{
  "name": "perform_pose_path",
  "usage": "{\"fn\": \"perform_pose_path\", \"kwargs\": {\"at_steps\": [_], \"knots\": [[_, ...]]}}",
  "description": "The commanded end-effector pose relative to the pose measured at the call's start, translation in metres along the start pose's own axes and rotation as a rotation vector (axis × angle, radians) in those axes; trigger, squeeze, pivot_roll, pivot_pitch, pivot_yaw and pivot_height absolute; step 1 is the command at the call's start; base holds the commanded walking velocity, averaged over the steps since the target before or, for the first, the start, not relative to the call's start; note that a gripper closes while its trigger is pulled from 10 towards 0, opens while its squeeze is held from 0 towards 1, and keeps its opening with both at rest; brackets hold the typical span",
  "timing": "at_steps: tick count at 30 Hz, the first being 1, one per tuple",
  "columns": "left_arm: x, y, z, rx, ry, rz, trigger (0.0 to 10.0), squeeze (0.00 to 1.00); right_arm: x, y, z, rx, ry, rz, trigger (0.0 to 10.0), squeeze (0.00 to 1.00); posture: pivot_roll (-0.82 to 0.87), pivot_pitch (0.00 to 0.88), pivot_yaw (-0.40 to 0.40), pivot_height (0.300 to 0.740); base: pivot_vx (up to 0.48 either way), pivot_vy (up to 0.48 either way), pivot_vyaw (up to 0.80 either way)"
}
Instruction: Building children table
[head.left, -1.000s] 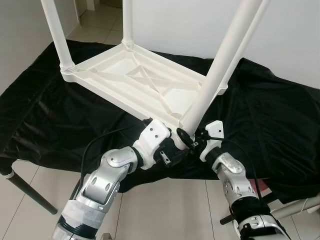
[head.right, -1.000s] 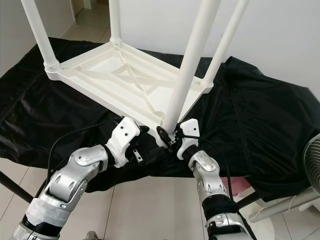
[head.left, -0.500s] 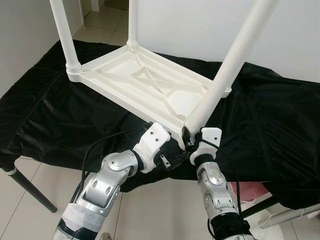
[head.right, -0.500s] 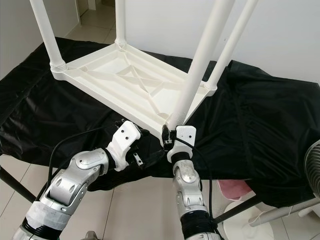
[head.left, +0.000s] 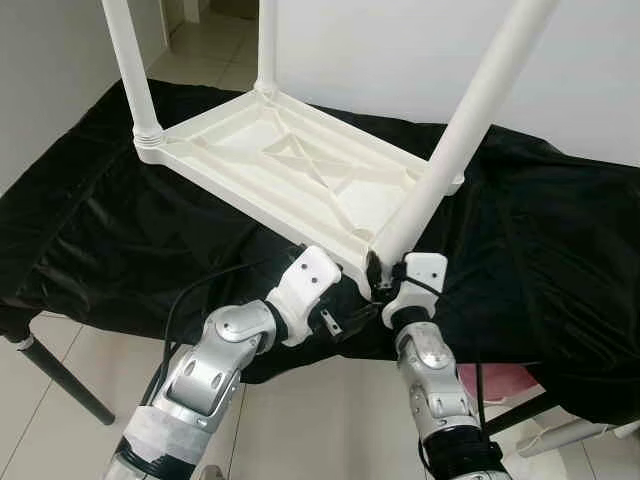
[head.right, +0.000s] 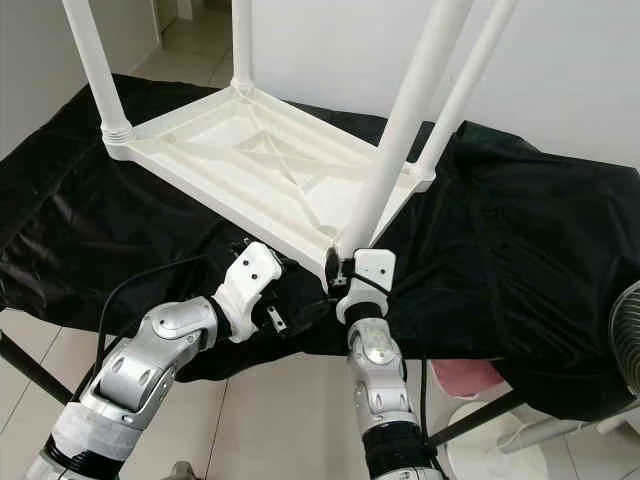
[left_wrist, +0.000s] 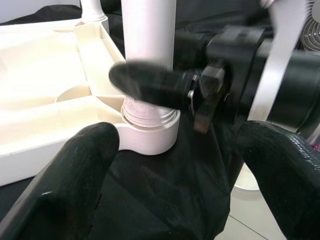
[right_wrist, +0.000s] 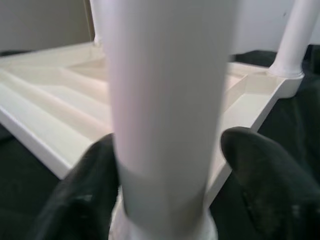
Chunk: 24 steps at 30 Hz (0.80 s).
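The right end effector (head.right: 338, 272) stands open around the near white leg (head.right: 405, 125) just above its socket. The left end effector (left_wrist: 165, 150) gapes wide beside that corner. The upturned children's table (head.left: 290, 170) lies on the black-draped tabletop (head.left: 90, 230).

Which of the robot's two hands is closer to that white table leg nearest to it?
The right. The right gripper has its fingers on either side of the table leg, just above its socket. The left gripper sits open a little way back from the leg's base, beside the upturned tabletop.

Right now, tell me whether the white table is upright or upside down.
Upside down: the white table rests top-down on the black cloth, legs pointing up.
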<state>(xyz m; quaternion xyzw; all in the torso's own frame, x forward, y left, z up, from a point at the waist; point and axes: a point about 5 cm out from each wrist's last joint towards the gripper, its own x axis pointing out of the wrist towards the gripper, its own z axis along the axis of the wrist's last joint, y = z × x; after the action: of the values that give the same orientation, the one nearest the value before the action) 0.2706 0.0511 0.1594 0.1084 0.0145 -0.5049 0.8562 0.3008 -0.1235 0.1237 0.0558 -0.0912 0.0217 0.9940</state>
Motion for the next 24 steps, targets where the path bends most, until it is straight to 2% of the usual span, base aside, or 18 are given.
{"fn": "perform_pose_path", "kwargs": {"at_steps": [1, 6, 9, 10, 11, 16, 20, 21, 24], "knots": [[0.002, 0.001, 0.0, 0.013, 0.0, 0.029, 10.0, 0.0, -0.003, -0.009, 0.002, 0.013, -0.014, 0.026, 10.0, 1.0, 0.05, 0.0, -0.134, 0.74, 0.0, 0.0, 0.0], [0.001, 0.001, 0.001, 0.014, -0.002, 0.032, 10.0, 0.0, -0.002, -0.014, 0.004, 0.008, -0.009, 0.067, 10.0, 1.0, 0.05, 0.0, -0.135, 0.74, 0.0, 0.0, 0.0], [0.001, 0.001, 0.0, 0.014, -0.001, 0.032, 10.0, 0.0, -0.003, -0.017, 0.004, 0.002, 0.008, 0.156, 10.0, 1.0, 0.05, 0.0, -0.136, 0.74, 0.0, 0.0, 0.0], [0.001, 0.001, 0.0, 0.014, 0.0, 0.033, 10.0, 0.0, -0.003, -0.019, 0.004, -0.005, 0.017, 0.198, 10.0, 0.12, 0.05, 0.0, -0.135, 0.74, 0.0, 0.0, 0.0], [0.001, 0.001, 0.0, 0.014, -0.001, 0.033, 10.0, 0.0, -0.002, -0.022, 0.003, -0.018, 0.03, 0.239, 10.0, 0.0, 0.05, 0.0, -0.134, 0.74, 0.0, 0.0, 0.0], [0.002, 0.002, 0.001, 0.017, -0.003, 0.031, 10.0, 0.0, 0.007, -0.033, 0.002, -0.053, 0.07, 0.337, 10.0, 0.0, 0.04, 0.0, -0.126, 0.74, 0.0, 0.0, 0.0], [0.003, 0.003, 0.002, 0.019, -0.004, 0.029, 10.0, 0.0, 0.012, -0.034, 0.0, -0.069, 0.098, 0.405, 10.0, 0.0, 0.04, 0.0, -0.123, 0.74, 0.0, 0.0, 0.0], [0.003, 0.003, 0.002, 0.02, -0.005, 0.028, 10.0, 0.0, 0.016, -0.033, -0.003, -0.068, 0.122, 0.461, 10.0, 0.0, 0.04, 0.0, -0.122, 0.74, 0.0, 0.0, 0.0], [0.003, 0.003, 0.002, 0.021, -0.005, 0.027, 10.0, 0.0, 0.017, -0.033, -0.003, -0.067, 0.128, 0.476, 10.0, 0.0, 0.04, 0.0, -0.122, 0.74, 0.0, 0.0, 0.0]]}}
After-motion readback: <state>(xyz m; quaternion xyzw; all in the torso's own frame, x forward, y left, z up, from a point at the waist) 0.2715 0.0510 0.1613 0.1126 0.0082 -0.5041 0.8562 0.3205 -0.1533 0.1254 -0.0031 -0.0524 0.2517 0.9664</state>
